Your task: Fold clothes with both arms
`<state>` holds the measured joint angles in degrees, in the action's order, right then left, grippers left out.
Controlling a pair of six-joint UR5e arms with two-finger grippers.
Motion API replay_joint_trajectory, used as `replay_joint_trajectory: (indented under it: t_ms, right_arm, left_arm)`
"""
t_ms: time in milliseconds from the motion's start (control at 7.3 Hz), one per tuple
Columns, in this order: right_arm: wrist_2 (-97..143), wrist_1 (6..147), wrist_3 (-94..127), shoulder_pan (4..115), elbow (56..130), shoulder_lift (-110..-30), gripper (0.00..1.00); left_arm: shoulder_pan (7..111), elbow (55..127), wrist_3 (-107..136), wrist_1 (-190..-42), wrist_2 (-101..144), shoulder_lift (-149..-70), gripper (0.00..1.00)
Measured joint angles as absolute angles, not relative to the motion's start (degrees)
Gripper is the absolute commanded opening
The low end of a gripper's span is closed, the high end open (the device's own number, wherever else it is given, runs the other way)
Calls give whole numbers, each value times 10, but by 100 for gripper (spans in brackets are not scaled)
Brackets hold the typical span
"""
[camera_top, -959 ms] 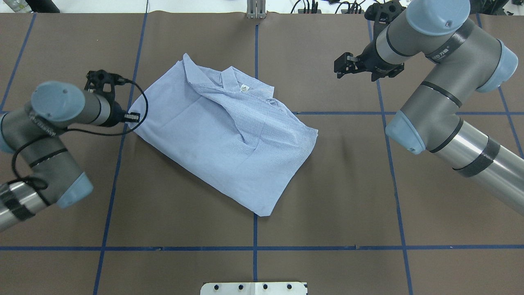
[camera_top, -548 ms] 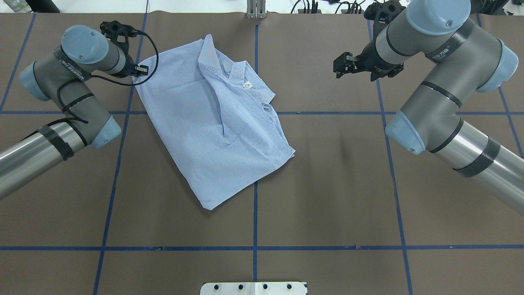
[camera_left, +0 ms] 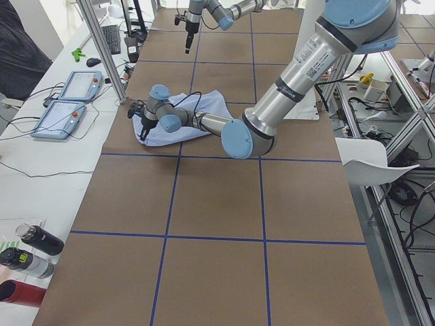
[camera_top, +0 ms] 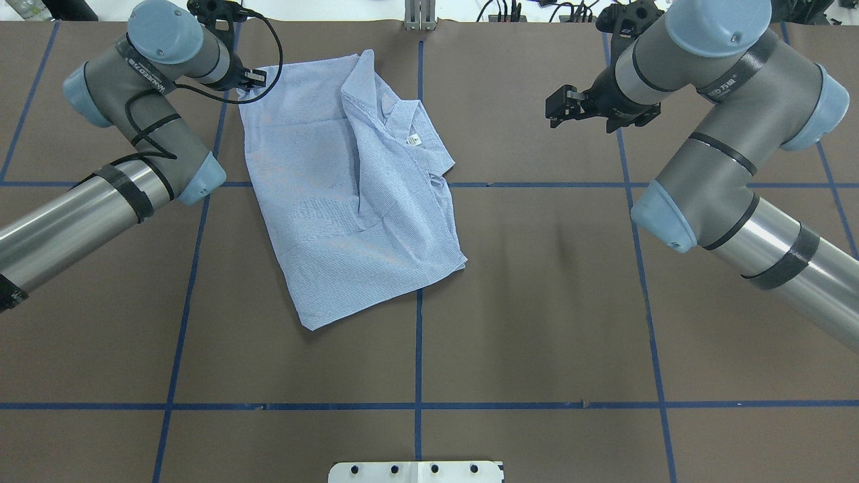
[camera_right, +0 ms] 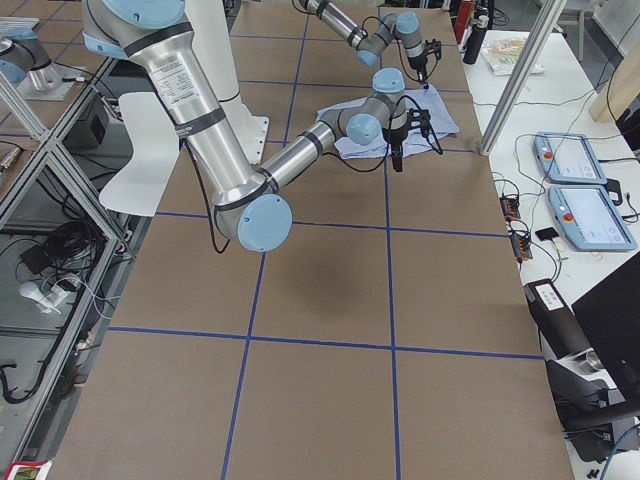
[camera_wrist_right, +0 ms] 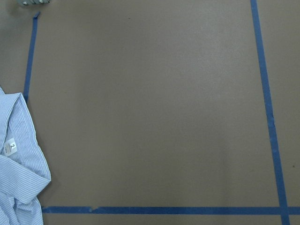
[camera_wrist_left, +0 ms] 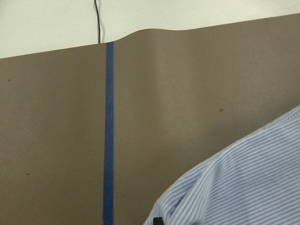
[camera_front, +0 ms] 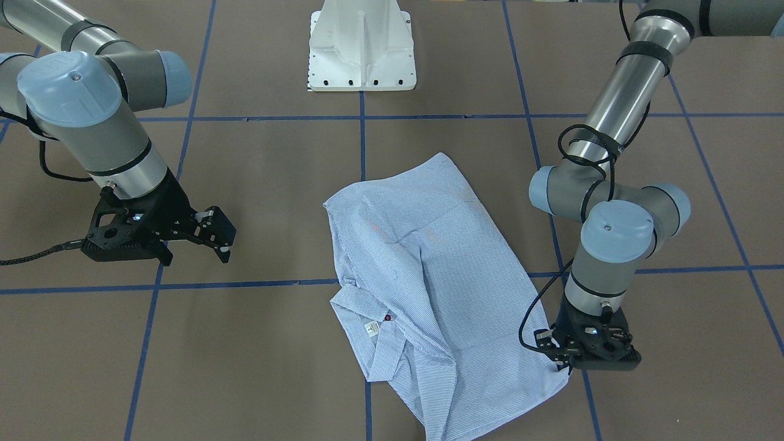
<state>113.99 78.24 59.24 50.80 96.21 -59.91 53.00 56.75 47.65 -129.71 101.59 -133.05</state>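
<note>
The left hand (camera_front: 565,362) is reaching down, pinching the one shirt (camera_front: 429,275) by its corner. The right hand (camera_front: 219,237) is hovering open.

Grey-and-silver left arm (camera_top: 117,87) and right arm (camera_top: 698,188), pale blue joint caps (camera_top: 164,30), black bands (camera_top: 782,265), black cables (camera_front: 37,254).

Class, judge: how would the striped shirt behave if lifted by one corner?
Probably floppy: the shirt lies creased and flat, so it would drape. Likely light, being thin cloth. Its layers might unfold, since only the left gripper pinches one corner.
</note>
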Motion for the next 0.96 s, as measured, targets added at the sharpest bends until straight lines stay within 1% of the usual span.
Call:
replay_joint_trajectory:
  t_ms: [137,274,548,822,959]
  right_arm:
    - [1139,783,597,503,960,-595,100]
    - [1138,783,603,496,957,-589,100]
    - [1125,784,636,474,953,-573,100]
    - [1085,792,692,436,931,-534,100]
    - [1067,810,712,419,917,-508,100]
  left_arm:
    - [540,592,474,-1302,1039,-1313,100]
    - [552,637,472,-1301,1081,-1282,100]
    - [575,759,456,-1287,1154,-1204,100]
    - [582,879,439,-1214,1178,-1152,100]
    - [582,927,437,-1187,1182,-1127,100]
